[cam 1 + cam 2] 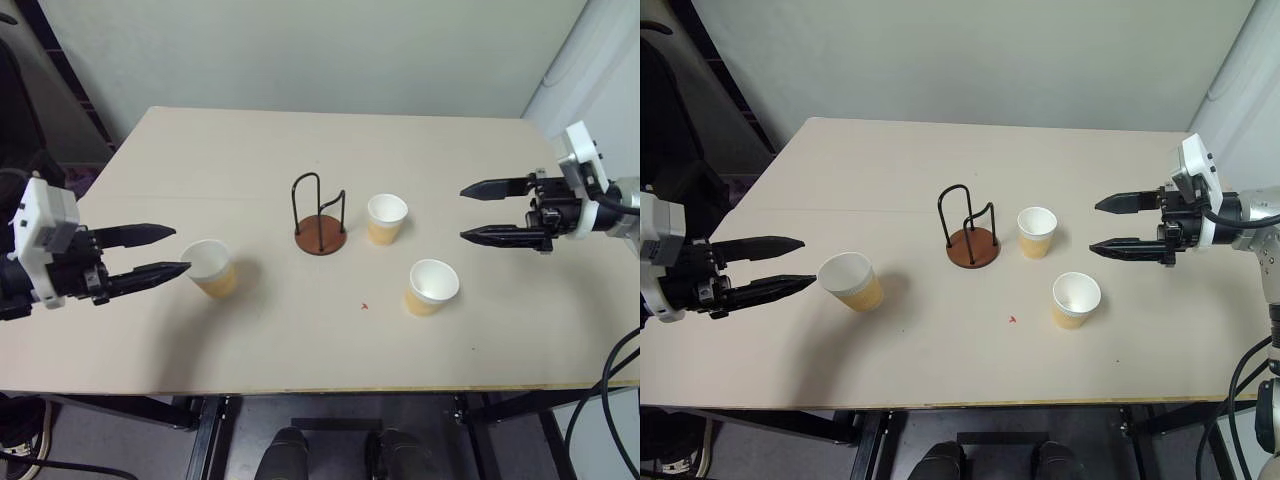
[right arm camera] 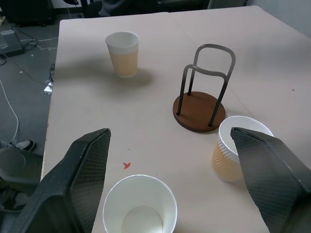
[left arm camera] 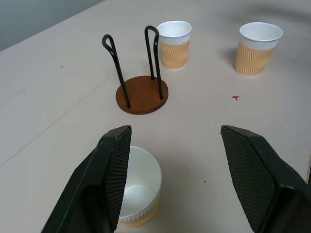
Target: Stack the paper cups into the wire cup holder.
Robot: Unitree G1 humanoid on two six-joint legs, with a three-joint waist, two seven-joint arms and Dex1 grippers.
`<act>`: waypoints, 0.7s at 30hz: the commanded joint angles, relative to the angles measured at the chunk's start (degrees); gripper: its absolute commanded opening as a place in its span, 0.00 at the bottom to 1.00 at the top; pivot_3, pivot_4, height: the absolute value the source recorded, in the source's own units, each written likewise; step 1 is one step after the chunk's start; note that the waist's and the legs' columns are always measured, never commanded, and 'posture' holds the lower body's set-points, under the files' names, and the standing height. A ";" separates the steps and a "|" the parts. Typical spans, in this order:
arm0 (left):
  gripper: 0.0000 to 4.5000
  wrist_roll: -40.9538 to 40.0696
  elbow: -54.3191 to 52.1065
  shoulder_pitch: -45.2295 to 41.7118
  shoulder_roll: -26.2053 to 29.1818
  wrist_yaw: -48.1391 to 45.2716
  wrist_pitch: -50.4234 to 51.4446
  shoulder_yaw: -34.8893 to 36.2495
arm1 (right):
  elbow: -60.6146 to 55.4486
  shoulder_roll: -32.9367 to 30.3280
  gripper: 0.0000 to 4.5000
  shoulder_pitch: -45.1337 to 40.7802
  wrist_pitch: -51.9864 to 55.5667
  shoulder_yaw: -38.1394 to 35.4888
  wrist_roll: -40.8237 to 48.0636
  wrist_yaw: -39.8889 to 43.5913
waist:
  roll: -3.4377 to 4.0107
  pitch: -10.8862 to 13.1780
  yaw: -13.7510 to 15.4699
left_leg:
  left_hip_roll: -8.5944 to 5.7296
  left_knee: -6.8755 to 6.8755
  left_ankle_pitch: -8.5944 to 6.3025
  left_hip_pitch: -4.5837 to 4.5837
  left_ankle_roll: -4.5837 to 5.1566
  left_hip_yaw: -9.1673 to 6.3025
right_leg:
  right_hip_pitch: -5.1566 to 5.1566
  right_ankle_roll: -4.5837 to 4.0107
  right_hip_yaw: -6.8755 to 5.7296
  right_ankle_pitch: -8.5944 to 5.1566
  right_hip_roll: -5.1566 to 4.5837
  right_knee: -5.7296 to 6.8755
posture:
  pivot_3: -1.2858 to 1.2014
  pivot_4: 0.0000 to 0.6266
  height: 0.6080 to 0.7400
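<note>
The wire cup holder [image 1: 320, 222] stands empty near the middle of the table [image 1: 250, 160], its black loops rising from the round brown base, so no cup has gone in yet. Three paper cups stand upright and apart on the tabletop. One cup [image 1: 387, 219] sits just beside the holder on the side toward the table's right edge. A second cup [image 1: 431, 287] stands nearer the front edge and a little further right. The third cup [image 1: 211, 267] is off toward the left edge, well apart from the holder.

The left gripper [image 1: 158, 252] hovers with its fingers partly open and pointing across the table, their tips close to the third cup's rim but gripping nothing; that placement looks like a line-up for taking this cup from the side. The right gripper [image 1: 482, 212] also hangs with its fingers parted and empty, above the table's right part, aimed toward the two cups there. A small red speck [image 1: 366, 306] lies on the table toward the front edge.
</note>
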 commanded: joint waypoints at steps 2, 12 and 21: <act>0.69 -1.14 -1.37 -1.12 0.48 0.26 -0.02 0.73 | -1.21 -0.65 0.91 -0.92 -0.42 -1.05 0.54 0.23 | 0.00 0.00 0.00 | 0.00 0.00 0.00 0.00 0.00 -0.01 | 0.00 0.00 0.00 0.00 0.00 0.00 | 0.52 0.24 1.00; 0.69 2.95 -3.54 -16.08 -7.94 11.94 -1.58 -15.00 | -5.13 -1.61 0.91 0.76 0.70 -3.20 2.68 -0.55 | 0.06 -0.01 0.61 | -0.16 0.08 0.06 0.04 -0.03 -0.03 | 0.12 0.14 0.03 0.09 -0.06 -0.03 | 0.52 0.24 1.00; 0.69 17.68 6.86 -27.88 -28.39 28.02 -5.39 -32.34 | -18.23 -2.92 0.91 4.78 6.26 -7.10 9.13 -5.24 | -0.02 0.03 0.95 | -0.24 0.22 0.16 -0.06 -0.10 0.31 | 0.14 1.06 0.11 0.62 -0.16 -0.16 | 0.52 0.24 1.00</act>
